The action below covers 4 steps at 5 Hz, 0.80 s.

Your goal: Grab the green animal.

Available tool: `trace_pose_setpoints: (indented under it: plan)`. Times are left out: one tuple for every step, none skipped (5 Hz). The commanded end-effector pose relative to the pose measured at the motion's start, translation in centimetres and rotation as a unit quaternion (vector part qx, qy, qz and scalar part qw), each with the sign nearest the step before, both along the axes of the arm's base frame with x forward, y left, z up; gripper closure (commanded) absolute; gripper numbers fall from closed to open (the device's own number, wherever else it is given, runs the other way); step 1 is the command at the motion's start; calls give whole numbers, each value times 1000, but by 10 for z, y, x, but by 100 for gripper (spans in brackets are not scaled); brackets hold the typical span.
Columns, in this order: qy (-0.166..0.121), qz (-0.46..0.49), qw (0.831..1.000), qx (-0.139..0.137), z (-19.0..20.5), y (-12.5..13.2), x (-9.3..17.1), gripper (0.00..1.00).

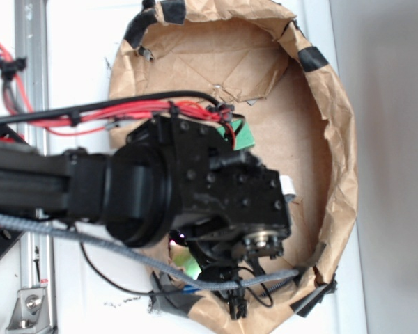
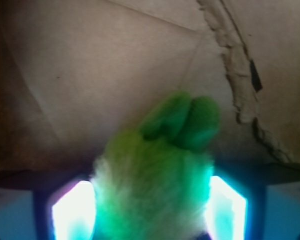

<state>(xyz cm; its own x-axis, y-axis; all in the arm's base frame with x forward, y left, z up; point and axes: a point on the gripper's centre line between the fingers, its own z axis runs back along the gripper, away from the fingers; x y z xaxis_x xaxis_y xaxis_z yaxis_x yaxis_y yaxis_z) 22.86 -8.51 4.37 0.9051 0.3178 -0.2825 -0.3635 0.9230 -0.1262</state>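
In the wrist view the green animal (image 2: 155, 175), a fuzzy yellow-green plush with a smoother darker green end pointing away, fills the gap between my gripper's (image 2: 150, 205) two brightly lit fingers (image 2: 72, 210). Both pads press against its fur, so the gripper is shut on it. It lies over the brown paper floor. In the exterior view my arm's black wrist (image 1: 216, 188) covers the gripper. Only a yellow-green sliver of the green animal (image 1: 183, 262) shows under it.
A crumpled brown paper bowl (image 1: 338, 139) with black tape on its rim surrounds the work area. A flat green block (image 1: 242, 134) peeks out beside the wrist under the red wires. A torn paper ridge (image 2: 237, 75) runs at the right of the wrist view.
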Motion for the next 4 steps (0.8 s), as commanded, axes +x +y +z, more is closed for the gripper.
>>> trace_pose_setpoints:
  plan:
    - [-89,-77,992,52,13,17,7,100]
    - [-158,-94,981,65,62,43,19,100]
    - [-223,-103,968,57,102,76,21,100]
    - [-251,-114,959,69,127,96,21,100]
